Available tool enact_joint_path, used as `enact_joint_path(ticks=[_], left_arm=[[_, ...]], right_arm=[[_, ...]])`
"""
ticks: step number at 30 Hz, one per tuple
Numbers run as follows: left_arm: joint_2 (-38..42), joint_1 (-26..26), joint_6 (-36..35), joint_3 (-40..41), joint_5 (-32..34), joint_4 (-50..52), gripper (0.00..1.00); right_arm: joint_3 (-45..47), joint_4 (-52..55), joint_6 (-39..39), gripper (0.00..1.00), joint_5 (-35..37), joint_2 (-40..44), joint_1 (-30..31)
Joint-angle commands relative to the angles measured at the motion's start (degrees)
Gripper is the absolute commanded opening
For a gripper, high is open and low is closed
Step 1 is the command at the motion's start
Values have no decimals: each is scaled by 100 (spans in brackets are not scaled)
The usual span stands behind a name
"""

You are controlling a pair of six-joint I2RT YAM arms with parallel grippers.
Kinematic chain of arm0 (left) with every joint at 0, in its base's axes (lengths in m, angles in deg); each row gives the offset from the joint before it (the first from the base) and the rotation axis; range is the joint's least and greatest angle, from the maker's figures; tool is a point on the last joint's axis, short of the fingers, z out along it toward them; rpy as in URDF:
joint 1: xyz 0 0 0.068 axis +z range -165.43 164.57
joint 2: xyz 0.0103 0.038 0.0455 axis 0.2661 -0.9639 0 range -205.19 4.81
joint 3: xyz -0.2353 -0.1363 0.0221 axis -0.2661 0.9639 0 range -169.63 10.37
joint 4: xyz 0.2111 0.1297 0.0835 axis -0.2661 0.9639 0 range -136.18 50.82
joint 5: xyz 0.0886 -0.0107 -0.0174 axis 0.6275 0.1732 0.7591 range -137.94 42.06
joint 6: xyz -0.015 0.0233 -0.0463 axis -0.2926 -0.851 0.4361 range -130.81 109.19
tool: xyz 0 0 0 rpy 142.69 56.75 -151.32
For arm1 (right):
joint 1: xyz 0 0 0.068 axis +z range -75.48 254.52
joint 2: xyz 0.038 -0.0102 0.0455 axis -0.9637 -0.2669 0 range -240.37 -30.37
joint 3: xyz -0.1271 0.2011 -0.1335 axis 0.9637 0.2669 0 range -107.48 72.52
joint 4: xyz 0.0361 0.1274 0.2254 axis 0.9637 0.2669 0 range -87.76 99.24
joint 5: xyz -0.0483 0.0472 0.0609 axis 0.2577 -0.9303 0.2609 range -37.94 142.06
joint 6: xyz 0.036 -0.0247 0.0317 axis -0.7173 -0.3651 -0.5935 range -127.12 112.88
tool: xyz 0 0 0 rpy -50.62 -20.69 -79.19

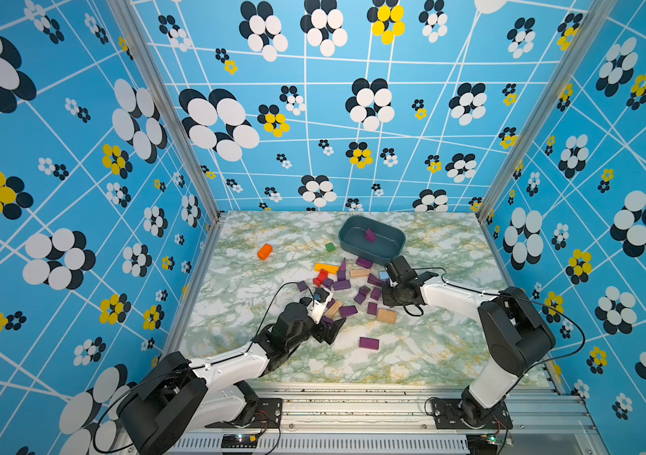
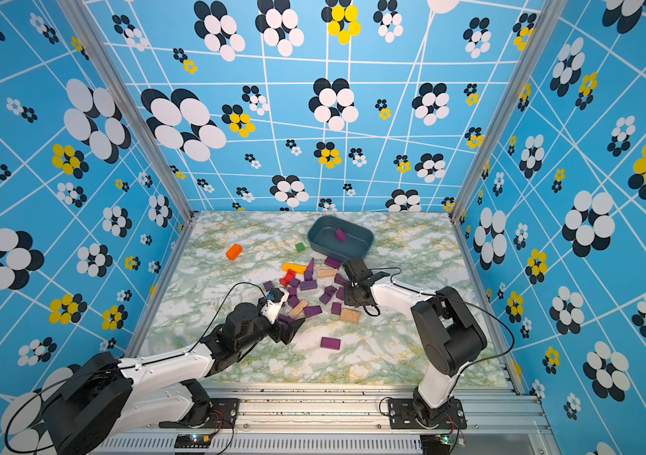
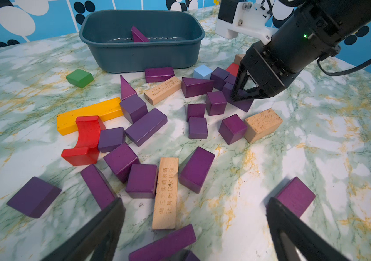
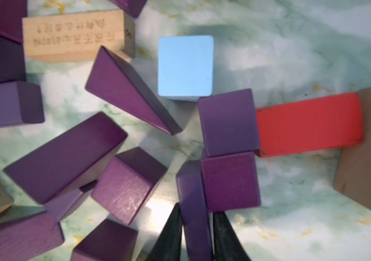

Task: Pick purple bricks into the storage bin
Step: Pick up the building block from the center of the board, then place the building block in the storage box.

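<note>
Top views: marble-print table (image 1: pixel 431 354) takes up the whole cell floor. Left arm (image 1: pixel 230 364) and right arm (image 1: pixel 451 295) reach in from the near edge.

Storage bin (image 1: pixel 347 241) sits at the far side, a bit right of centre, w/ one purple wedge (image 1: pixel 370 235) inside.

Purple bricks (image 1: pixel 347 285) lie mostly in a loose scatter mid-table, just in front of the bin, mixed w/ tan and coloured blocks. One purple bar (image 1: pixel 369 343) lies apart, nearer the arm bases.

Right gripper (image 4: pixel 197 209) is down at the right side of the scatter. Its jaws are clamped tight on a narrow purple brick (image 4: pixel 193 187), one finger each side. That brick touches a purple cube (image 4: pixel 230 180). Can't tell if it's off the table.

Left gripper (image 3: pixel 194 202) hangs low over the near side of the scatter, jaws spread fully wide, gripping nothing. A printed tan bar (image 3: pixel 166 192) lies on the table btwn its fingers and just ahead.

Small stuff:
- Yellow bar (image 1: pixel 326 268) w/ red arch (image 1: pixel 319 277) against it, left side of the scatter.
- Green block (image 1: pixel 330 247) just beside the bin's left end.
- Orange block (image 1: pixel 264 251) well apart, further left.
- Light-blue cube (image 4: pixel 185 67) near the held brick.
</note>
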Motion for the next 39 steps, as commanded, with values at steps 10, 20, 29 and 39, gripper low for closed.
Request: enact_joint_path(ticks=[10, 20, 29, 39], left_arm=[[-157, -42, -18, -208, 147, 107, 99], [-49, -81, -119, 3, -681, -438, 99], [337, -377, -435, 271, -1223, -922, 99], [549, -517, -618, 306, -941, -801, 100]], right_arm=[[-433, 477, 229, 11, -147, 179, 38], [-1554, 434, 527, 9, -215, 245, -177], [-3655, 472, 378, 7, -607, -1365, -965], [-4702, 708, 585, 66, -558, -2097, -1169]])
